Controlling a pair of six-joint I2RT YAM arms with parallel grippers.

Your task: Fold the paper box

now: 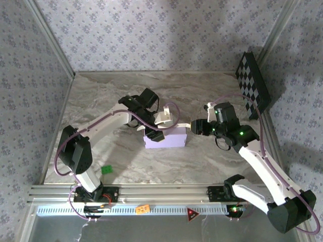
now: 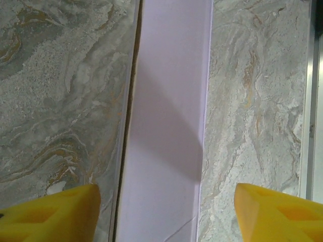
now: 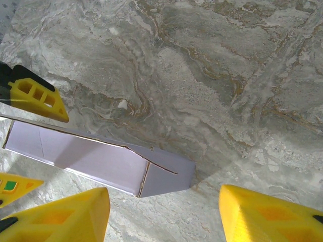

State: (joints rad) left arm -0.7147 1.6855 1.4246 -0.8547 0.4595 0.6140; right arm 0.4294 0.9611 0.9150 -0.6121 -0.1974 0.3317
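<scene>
Squareness needed: I am straddling the shallow lavender card box (image 2: 169,101), left tool (image 2: 166,217) spread, right tool (image 3: 164,212) spread alongside; close centred, evenly.

My marbled table (image 1: 202,166) bearing the lavender paper box (image 1: 169,140) (centre), a small green block (image 1: 106,170) near its front-left edge
</scene>
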